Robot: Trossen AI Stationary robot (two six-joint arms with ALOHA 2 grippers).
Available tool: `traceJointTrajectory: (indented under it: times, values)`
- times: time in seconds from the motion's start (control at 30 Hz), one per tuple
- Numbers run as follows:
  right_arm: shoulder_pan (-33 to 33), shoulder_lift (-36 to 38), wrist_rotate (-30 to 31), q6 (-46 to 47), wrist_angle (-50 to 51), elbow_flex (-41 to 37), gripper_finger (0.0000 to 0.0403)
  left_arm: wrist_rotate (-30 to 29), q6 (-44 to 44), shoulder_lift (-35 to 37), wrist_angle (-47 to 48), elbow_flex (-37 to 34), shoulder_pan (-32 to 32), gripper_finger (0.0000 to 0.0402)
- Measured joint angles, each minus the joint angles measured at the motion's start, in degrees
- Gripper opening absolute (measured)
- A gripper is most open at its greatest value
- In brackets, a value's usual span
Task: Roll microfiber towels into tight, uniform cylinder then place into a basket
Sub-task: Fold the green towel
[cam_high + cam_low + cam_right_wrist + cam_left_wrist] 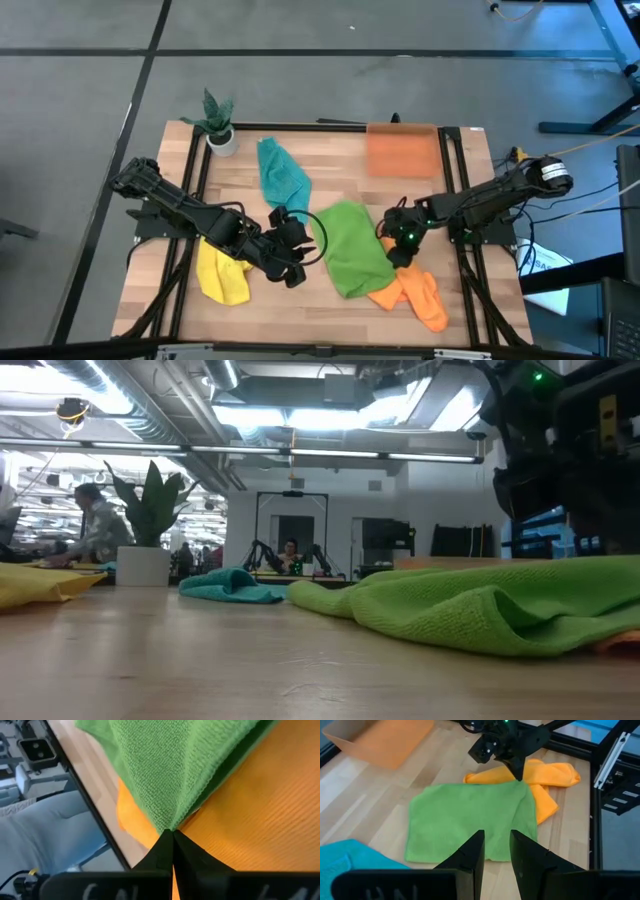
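Note:
The bright green towel [352, 247] lies spread at the table's middle, its right part over the orange towel [415, 295]. My right gripper [171, 834] is shut on a green corner; it also shows in the high view [400, 236] and the left wrist view [518, 772]. My left gripper [496, 842] is open, high above the green towel's left edge [445, 855], touching nothing. The yellow towel [222, 272] lies crumpled near the left. The teal towel [281, 178] lies at the back. The orange basket [401, 150] stands at the far right. My right gripper pinches the green towel's right-hand corner [172, 820] between its two fingertips. The fingers come from the table's right, slanting down. The corner sits just over the orange towel [260, 805]. The rest of the green towel lies slack on the table.
A small potted plant [219, 125] stands at the far left corner. Black frame rails [455, 190] run along both sides of the wooden top. Bare wood shows between the teal towel and the basket and along the near edge.

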State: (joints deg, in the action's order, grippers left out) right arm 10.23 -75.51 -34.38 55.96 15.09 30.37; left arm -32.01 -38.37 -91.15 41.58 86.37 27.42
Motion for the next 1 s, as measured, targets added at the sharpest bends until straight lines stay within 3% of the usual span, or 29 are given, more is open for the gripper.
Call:
traceJointTrajectory:
  times: [0.27, 0.6, 1.0]
  values:
    - [1.9, 0.9, 0.1, 0.8, -0.1, 1.3, 0.0004, 0.0, 0.1, 0.0, 0.0, 0.0, 0.0, 0.0082]
    - [2.2, 0.9, 3.8, 1.0, -0.2, 1.3, 0.0042, 0.0, 0.1, 0.0, 0.1, 0.0, 0.2, 0.0082]
    - [2.4, 0.9, 5.3, 0.9, -5.1, 1.3, 0.0124, 0.2, -0.1, 0.0, 2.0, 0.0, 0.5, 0.0082]
